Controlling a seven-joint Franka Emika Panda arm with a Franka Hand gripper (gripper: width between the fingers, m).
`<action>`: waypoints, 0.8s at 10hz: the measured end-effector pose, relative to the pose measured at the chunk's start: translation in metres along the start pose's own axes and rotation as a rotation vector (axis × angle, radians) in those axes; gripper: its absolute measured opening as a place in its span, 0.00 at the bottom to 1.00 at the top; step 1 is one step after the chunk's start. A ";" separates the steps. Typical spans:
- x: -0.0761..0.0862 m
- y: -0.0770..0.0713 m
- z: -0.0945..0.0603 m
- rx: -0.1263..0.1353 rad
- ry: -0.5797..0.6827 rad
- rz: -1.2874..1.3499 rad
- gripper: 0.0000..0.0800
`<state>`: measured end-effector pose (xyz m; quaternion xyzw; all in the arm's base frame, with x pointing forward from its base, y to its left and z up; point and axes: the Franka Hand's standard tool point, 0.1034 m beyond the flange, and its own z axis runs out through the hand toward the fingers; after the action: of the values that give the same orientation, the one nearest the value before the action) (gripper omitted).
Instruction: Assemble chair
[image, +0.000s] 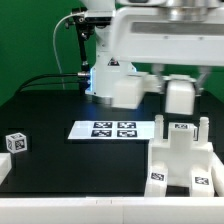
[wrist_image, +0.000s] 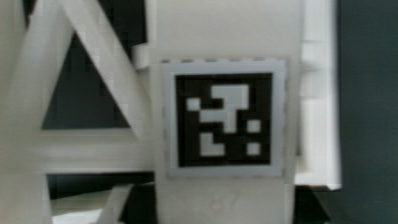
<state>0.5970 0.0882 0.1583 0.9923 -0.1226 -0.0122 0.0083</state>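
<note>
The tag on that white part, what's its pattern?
The tag: black with white blocky marks; clearest in wrist view.

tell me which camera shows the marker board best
The exterior view: the marker board lies whole on the black table, all four tags visible. The wrist view shows none of it, only a close-up of one tag on a white chair part.

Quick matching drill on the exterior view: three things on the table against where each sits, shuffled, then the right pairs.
Things:
1. marker board
2. small tagged cube
3. chair structure

Places:
A. the exterior view's right, near edge
B. middle of the table
C. the exterior view's left edge

Pairs: 1-B, 2-C, 3-A.
</note>
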 end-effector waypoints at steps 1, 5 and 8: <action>-0.004 -0.018 0.001 0.005 0.004 -0.016 0.36; -0.007 -0.023 0.004 0.003 0.001 -0.026 0.36; -0.017 -0.021 0.015 0.064 -0.041 0.024 0.36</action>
<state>0.5852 0.1126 0.1431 0.9901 -0.1351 -0.0286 -0.0257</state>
